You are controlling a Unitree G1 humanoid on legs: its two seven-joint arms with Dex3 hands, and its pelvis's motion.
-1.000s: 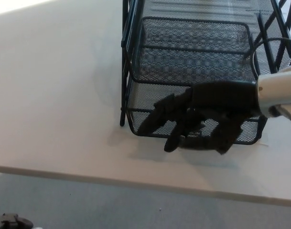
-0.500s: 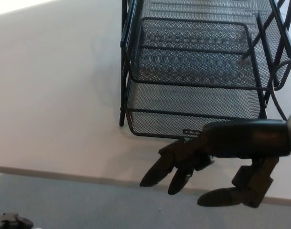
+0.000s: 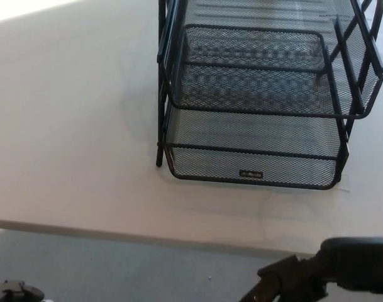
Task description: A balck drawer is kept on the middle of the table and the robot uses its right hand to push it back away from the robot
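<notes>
The black mesh drawer [image 3: 254,167] is seen set back from the table's [image 3: 72,138] near edge, untouched; the right robot hand [image 3: 292,286] is held below that edge, its finger state indiscernible. The push is judged complete.

A black mesh drawer [image 3: 254,119], stacked in tiers, stood on the white table [image 3: 72,126], its lowest tray near the front edge. The right hand [image 3: 304,280] hung low at the bottom right, off the table and well apart from the drawer; its fingers looked loosely curled.
</notes>
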